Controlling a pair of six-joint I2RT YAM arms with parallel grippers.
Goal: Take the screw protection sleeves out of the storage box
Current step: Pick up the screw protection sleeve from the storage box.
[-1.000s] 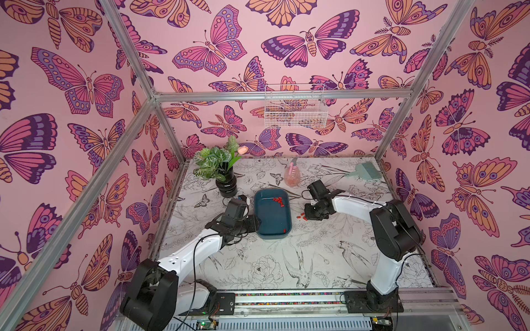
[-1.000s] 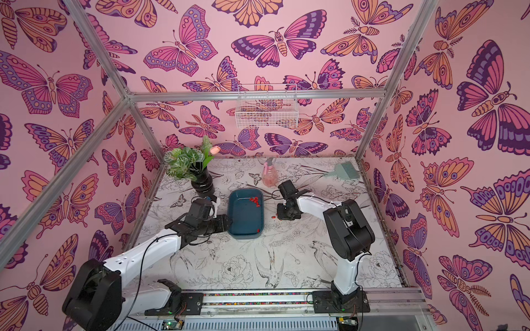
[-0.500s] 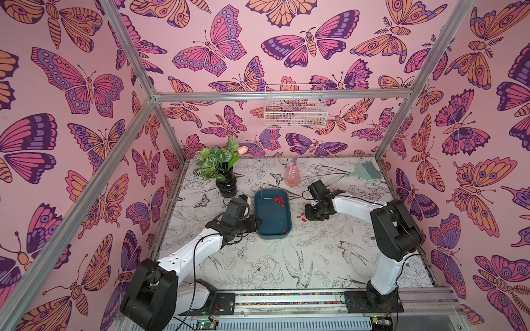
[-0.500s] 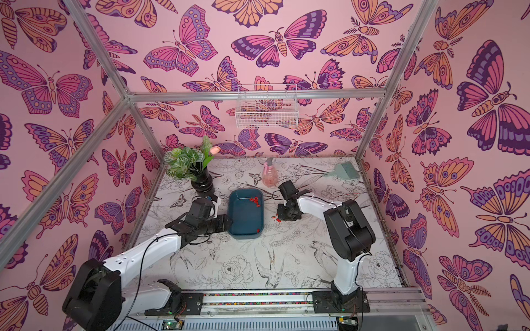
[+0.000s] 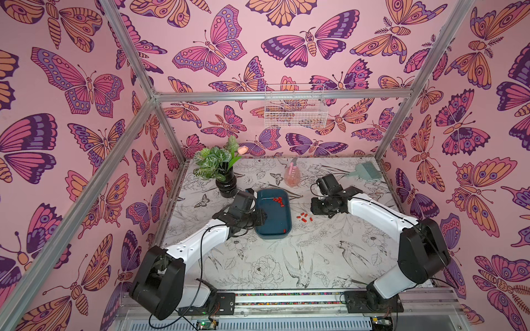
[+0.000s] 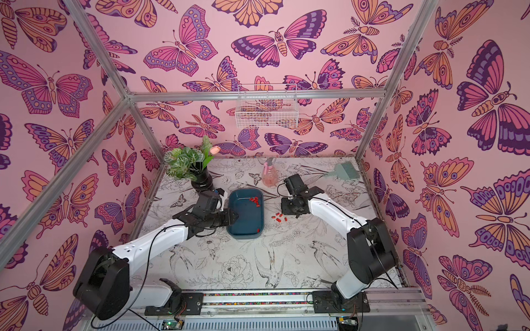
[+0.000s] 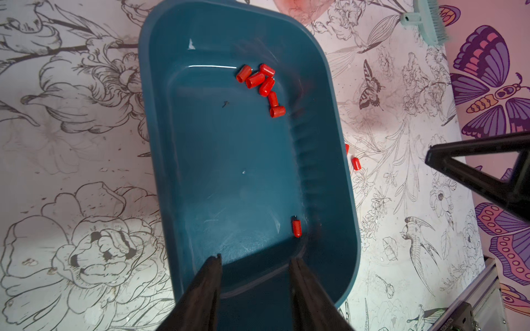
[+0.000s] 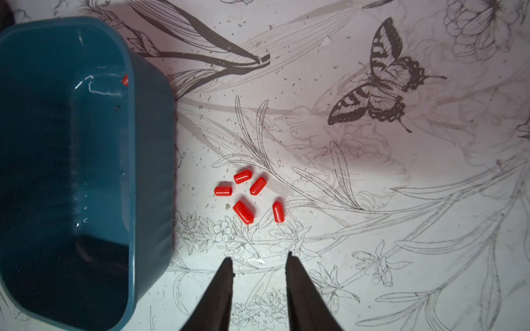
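The teal storage box [image 5: 272, 220] [image 6: 243, 220] lies mid-table. Inside it, several red screw protection sleeves [image 5: 277, 201] [image 7: 262, 83] cluster near the far right corner. A lone sleeve [image 7: 296, 227] lies by the near right wall. Several more sleeves [image 5: 304, 217] [image 6: 279, 217] [image 8: 243, 195] lie loose on the table right of the box. My left gripper [image 5: 262, 216] [image 7: 256, 258] hangs open and empty over the box's [image 7: 229, 172] left side. My right gripper [image 5: 317, 209] [image 8: 259, 256] is open and empty just behind the loose sleeves, beside the box [image 8: 149, 143].
A black vase with a plant [image 5: 226, 186] stands at the back left of the box. A pink spray bottle [image 5: 292, 176] stands behind the box and a green brush [image 5: 365, 171] lies at the back right. A white wire basket [image 5: 295, 110] hangs on the back wall.
My right gripper's jaws have opened above the table next to the loose sleeves. The left arm has hardly moved.
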